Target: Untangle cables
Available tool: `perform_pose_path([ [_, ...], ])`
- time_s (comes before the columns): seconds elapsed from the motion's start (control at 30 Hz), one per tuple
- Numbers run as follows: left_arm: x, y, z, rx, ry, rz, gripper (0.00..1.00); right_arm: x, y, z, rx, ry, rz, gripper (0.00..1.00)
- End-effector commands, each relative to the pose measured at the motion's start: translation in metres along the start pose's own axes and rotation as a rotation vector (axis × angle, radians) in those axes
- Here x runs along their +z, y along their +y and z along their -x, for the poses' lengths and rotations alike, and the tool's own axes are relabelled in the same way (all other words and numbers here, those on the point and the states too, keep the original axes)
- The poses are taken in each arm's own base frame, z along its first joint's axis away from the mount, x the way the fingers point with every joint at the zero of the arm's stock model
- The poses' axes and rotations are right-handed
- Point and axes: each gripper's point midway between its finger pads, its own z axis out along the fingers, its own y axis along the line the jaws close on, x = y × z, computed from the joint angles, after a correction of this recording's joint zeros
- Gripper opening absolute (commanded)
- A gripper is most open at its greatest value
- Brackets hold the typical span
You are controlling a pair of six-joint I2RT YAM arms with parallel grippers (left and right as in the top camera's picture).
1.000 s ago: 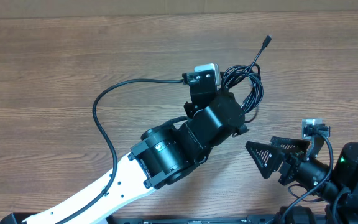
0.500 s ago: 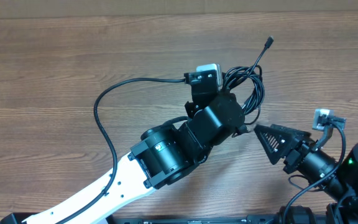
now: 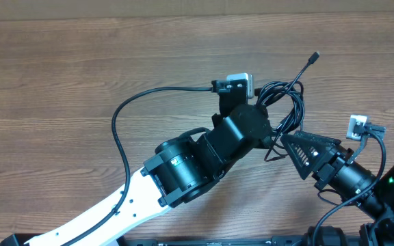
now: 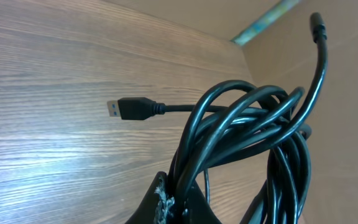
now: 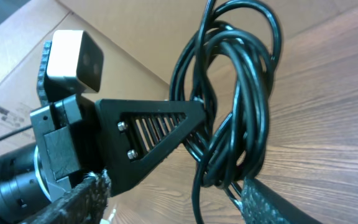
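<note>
Just starting: pinching the cables (image 3: 289, 109) tight in the left gripper (image 4: 176, 200), holding the right gripper (image 5: 173, 199) spread apart just beside them (all one knot, none freed yet).

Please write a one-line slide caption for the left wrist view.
Left pincer shut on the bundle of black cables, one USB plug sticking out sideways over the wooden table.

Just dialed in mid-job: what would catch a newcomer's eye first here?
The knotted cable bundle, right of center above the table, is pinched in the shut left gripper. The right gripper, at lower right, has its open fingers either side of the loops. One USB plug sticks out leftward in the left wrist view.
</note>
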Motion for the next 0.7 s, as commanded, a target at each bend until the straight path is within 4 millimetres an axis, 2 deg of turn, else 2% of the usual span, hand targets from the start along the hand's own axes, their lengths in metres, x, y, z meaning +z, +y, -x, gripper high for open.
perform_pose_path([
  [0.0,-0.010,-0.017,0.009,0.004,-0.008,-0.066,0.04,-0.002,0.009,0.000,-0.020,0.006,0.029,0.70],
  [0.1,-0.011,-0.026,0.001,0.004,0.040,-0.115,0.04,-0.002,0.005,0.002,-0.021,-0.008,0.011,0.71],
  [0.43,-0.009,-0.027,-0.002,0.006,0.054,-0.121,0.04,-0.002,0.003,0.005,-0.045,-0.020,-0.003,0.69],
  [0.5,-0.009,-0.028,-0.003,0.006,0.062,-0.127,0.04,-0.002,0.003,0.005,-0.049,-0.021,-0.003,0.66],
  [0.6,-0.010,-0.028,-0.004,0.006,0.066,-0.131,0.04,-0.002,0.003,0.005,-0.050,-0.021,-0.003,0.53],
  [0.67,-0.010,-0.031,-0.006,0.007,0.080,-0.144,0.04,-0.002,0.003,0.005,-0.087,-0.020,-0.004,0.53],
])
